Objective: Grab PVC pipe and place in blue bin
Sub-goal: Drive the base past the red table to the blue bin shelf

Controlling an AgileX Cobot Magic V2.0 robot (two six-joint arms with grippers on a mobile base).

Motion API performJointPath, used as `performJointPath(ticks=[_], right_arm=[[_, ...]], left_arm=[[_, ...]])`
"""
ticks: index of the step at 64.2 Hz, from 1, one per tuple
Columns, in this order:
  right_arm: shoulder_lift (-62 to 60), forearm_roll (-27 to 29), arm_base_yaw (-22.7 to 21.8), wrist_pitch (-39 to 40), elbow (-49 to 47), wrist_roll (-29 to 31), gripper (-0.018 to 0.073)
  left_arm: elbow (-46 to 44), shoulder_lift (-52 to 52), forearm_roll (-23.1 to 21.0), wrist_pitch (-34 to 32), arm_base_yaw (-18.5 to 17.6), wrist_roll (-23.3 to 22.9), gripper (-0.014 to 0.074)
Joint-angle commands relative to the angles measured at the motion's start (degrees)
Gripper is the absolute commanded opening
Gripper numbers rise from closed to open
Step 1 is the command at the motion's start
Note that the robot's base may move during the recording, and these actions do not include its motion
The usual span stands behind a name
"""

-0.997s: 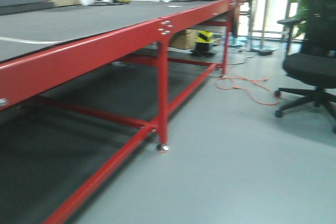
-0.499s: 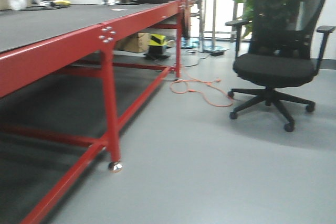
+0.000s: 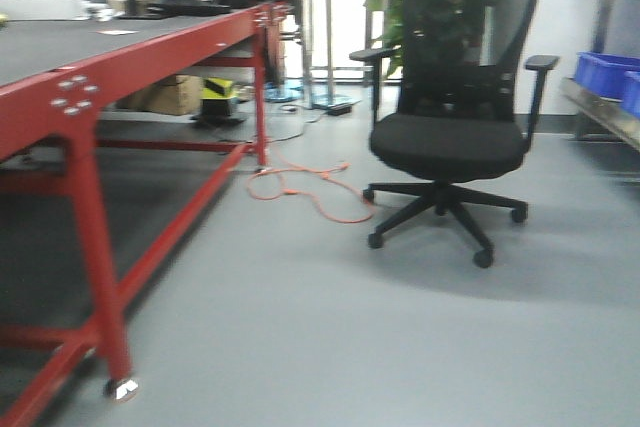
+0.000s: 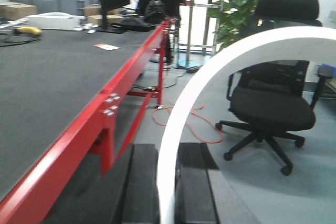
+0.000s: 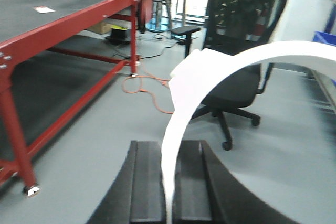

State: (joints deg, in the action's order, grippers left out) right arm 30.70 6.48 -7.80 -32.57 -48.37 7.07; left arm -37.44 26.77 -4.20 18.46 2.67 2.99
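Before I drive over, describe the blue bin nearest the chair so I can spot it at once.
Find the black office chair standing right of the red table. Beyond its armrest, against the wall, a metal shelf carries the blue bin. It is the bin nearest the chair; the other blue ones are cut off by the frame edge.

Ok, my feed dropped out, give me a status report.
Left gripper shut on curved PVC pipe; right gripper likewise. Blue bins far right, not yet reached. Office chair and orange cable on the floor ahead.
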Motion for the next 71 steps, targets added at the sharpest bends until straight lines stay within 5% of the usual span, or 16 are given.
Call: performJointPath(ticks=[1,71], right_arm=[[-0.07,-0.56,0.04,1.3,0.01,0.09,-0.0167],[-0.07,-0.56,0.04,1.54,0.01,0.09,-0.0167]], left_arm=[[0.15,-0.29,-0.59,-1.44,0.02,-0.33,-0.0111],[0.15,-0.29,-0.59,-1.44,0.02,-0.33,-0.0111]])
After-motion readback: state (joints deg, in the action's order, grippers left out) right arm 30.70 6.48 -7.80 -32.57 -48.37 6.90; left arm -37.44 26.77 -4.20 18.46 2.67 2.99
